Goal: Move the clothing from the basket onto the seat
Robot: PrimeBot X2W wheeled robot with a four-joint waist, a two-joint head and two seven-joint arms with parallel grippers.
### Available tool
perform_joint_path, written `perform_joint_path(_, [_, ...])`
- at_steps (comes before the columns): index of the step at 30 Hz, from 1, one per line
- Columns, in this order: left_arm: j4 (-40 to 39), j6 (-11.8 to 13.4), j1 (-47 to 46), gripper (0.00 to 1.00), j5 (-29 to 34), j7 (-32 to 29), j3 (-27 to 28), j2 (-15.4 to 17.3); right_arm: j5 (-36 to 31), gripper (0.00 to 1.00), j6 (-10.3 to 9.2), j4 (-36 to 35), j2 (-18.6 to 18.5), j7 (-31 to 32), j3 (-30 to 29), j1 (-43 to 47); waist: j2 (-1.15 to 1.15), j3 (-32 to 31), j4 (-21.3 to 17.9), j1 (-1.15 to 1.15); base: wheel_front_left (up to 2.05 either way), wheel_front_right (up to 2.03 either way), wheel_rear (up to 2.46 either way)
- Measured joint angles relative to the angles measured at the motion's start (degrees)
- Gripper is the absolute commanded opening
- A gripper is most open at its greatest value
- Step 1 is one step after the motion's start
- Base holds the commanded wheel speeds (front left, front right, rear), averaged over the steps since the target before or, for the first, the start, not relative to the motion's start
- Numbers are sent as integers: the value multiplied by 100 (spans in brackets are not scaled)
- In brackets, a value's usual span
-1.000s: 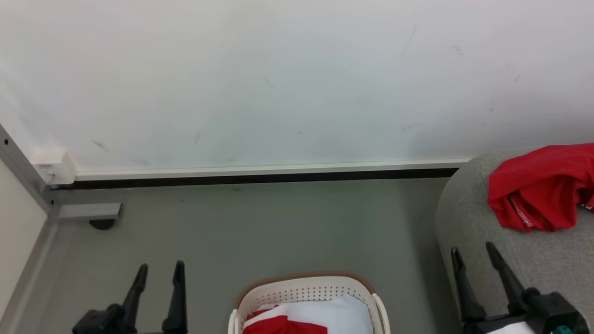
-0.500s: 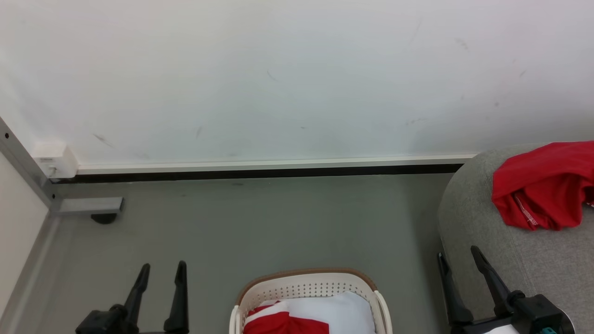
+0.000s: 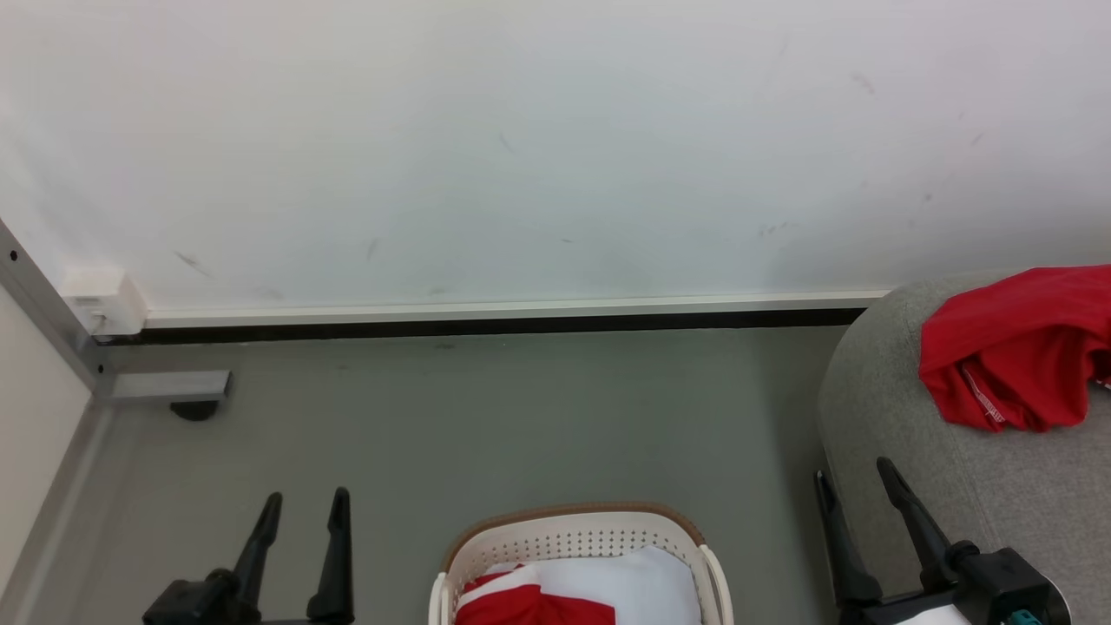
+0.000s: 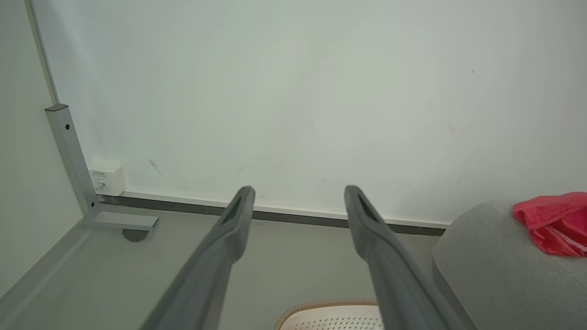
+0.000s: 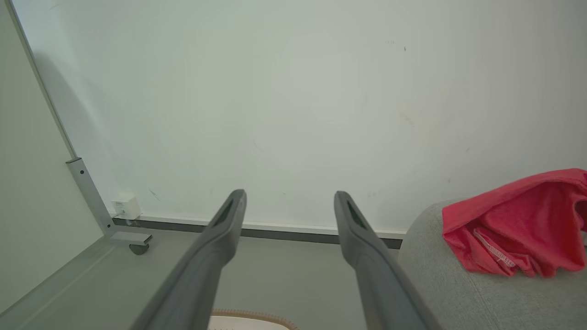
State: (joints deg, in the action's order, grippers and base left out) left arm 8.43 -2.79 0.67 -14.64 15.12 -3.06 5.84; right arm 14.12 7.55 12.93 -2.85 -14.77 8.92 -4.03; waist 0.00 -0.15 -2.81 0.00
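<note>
A red garment (image 3: 1015,347) lies crumpled on the grey seat (image 3: 877,391) at the right; it also shows in the left wrist view (image 4: 555,222) and the right wrist view (image 5: 518,224). The white basket (image 3: 577,536) with a tan rim stands at the bottom centre, holding red clothing (image 3: 521,603) beside white fabric (image 3: 634,586). My left gripper (image 3: 304,502) is open and empty, left of the basket. My right gripper (image 3: 855,479) is open and empty, over the seat's left edge.
A white wall with a dark baseboard (image 3: 486,328) closes the back. A grey metal frame foot (image 3: 165,386) with a castor and a white socket box (image 3: 100,299) stand at the back left. Grey floor (image 3: 521,417) lies between wall and basket.
My right gripper has drifted left, from over the seat toward its left edge. The head view shifted a little. The left gripper stays put.
</note>
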Motion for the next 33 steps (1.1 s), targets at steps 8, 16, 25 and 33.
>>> perform_joint_path(8, [16,-101,-33,100,99,0,55,-89,51,100,0,1,0,-2,31,-38,0,38,-58,0,0,0,0])
perform_joint_path(16, [80,-226,-264,100,185,0,-21,-118,77,100,0,-12,3,-13,74,-235,0,258,-186,0,0,0,0])
perform_joint_path(25, [263,-376,-810,100,267,1,-290,10,129,100,0,-133,4,-19,133,-617,0,785,-373,0,0,0,0])
perform_joint_path(33, [847,-447,-1566,100,420,-319,-960,367,202,100,0,-450,3,-20,-16,-988,0,1519,-554,1,0,0,0])
